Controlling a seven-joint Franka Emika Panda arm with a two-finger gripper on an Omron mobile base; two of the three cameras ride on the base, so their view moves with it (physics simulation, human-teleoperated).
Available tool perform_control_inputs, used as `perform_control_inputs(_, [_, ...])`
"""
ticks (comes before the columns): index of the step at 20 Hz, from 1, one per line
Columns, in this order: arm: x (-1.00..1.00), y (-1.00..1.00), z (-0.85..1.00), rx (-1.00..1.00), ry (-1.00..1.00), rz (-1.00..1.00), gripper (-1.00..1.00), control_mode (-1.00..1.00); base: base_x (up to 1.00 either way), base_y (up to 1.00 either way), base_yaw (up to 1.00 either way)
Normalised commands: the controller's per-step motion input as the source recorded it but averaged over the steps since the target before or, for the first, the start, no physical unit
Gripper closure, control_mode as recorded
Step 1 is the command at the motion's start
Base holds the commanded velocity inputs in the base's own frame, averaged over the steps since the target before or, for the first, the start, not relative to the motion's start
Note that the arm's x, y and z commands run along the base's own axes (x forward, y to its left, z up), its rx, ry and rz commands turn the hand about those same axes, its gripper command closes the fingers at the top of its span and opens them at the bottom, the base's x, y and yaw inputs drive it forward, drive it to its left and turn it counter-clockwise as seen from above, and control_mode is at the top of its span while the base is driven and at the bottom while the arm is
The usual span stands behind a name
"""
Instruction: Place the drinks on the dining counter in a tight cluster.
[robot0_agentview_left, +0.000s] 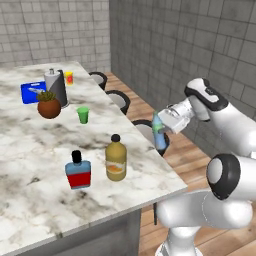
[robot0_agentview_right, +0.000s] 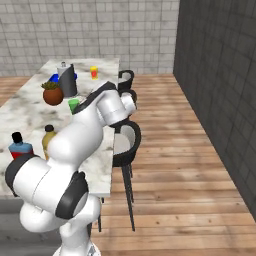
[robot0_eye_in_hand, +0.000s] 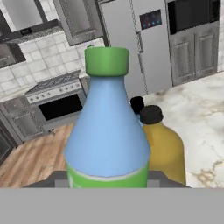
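Observation:
My gripper is shut on the small light-blue bottle, which has a green cap and green label. It hangs upright just off the right edge of the dining counter, above a stool. In the hand view this bottle fills the middle. Behind it stands the amber bottle, with the blue flask's black cap peeking out past it. On the marble near the front corner, the amber bottle and the squat blue flask stand side by side, a little apart.
Dark stools line the counter's right edge. Farther back on the marble are a green cup, a potted plant, a grey jug, a blue box and a yellow cup. Wooden floor lies to the right.

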Motion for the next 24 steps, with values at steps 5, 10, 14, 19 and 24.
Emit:
perform_control_inputs(5, [0.0, 0.15, -0.55, 0.08, -0.19, 0.0, 1.0, -1.0, 0.0, 0.0, 0.0])
perform_control_inputs(10, [0.07, 0.0, -0.42, 0.18, -0.03, 0.0, 1.0, -1.0, 0.0, 0.0, 0.0])
perform_control_inputs(14, [0.35, 0.04, -0.16, 0.17, 0.0, 0.0, 1.0, -1.0, 0.0, 0.0, 0.0])
perform_control_inputs(19, [0.24, 0.06, 0.01, 0.04, 0.13, 0.0, 1.0, -1.0, 0.0, 0.0, 0.0])
perform_control_inputs(24, [0.0, 0.01, -0.2, 0.0, 0.0, 0.0, 1.0, -1.0, 0.0, 0.0, 0.0])
